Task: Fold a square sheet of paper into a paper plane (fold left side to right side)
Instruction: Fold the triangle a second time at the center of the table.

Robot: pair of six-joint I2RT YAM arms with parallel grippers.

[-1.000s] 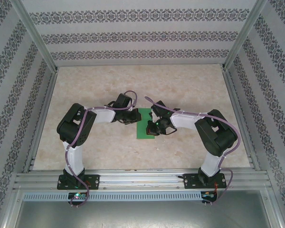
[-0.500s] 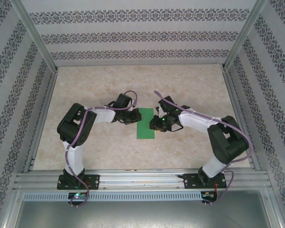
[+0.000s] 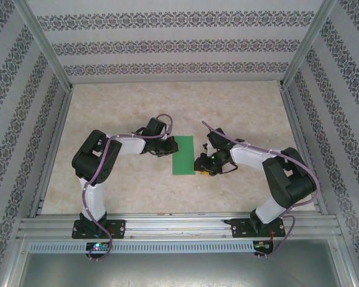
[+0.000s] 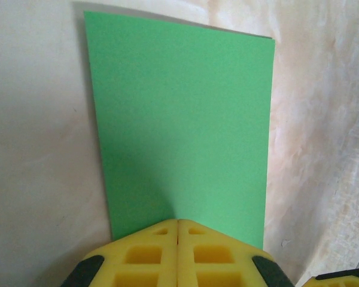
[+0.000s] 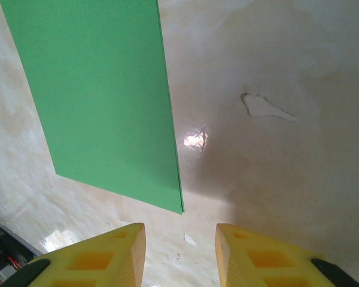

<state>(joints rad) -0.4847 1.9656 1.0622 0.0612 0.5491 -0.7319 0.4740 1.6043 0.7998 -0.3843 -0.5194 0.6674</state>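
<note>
Left gripper (image 4: 178, 224), pressed together, at left edge of the green sheet (image 4: 179, 119); right gripper (image 5: 179, 233), spread, just beside its right edge.

Nothing can be read: no text, label, brand, number or sign. The green sheet (image 3: 183, 155) is plain, and the walls (image 3: 167, 46) carry ornamental bands, not letters.

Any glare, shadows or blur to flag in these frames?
Right wrist: glare spot on the table beside the paper, dark shadow ahead of the right pincer. Left wrist: shadow on the paper near the left pincer. Top view: even light, sharp.
</note>
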